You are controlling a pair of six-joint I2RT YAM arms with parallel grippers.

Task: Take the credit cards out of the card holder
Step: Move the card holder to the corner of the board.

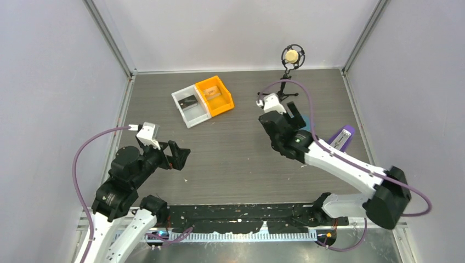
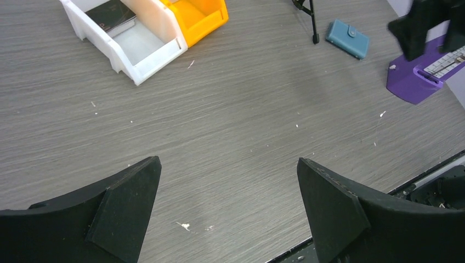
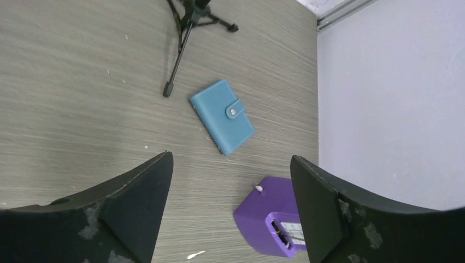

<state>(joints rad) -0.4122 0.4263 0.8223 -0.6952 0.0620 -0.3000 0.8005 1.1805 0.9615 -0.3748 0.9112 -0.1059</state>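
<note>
The card holder [image 3: 222,116] is a light-blue wallet lying flat on the table, folded and snapped shut. In the top view only a sliver of it [image 1: 310,125] shows beside the right arm. My right gripper [image 3: 230,189] hovers open above and short of it, with nothing between its fingers. A black credit card [image 2: 112,15] lies in the white bin [image 2: 143,52]. A tan card [image 1: 213,91] lies in the orange bin [image 1: 222,101]. My left gripper [image 2: 227,183] stands open over bare table at the near left, far from the holder [image 2: 347,38].
A purple wedge stand [image 3: 268,216] sits just near-right of the holder, close to the right wall. A black tripod [image 3: 183,38] with a microphone [image 1: 292,55] stands behind it. The two bins sit side by side at the back, left of centre.
</note>
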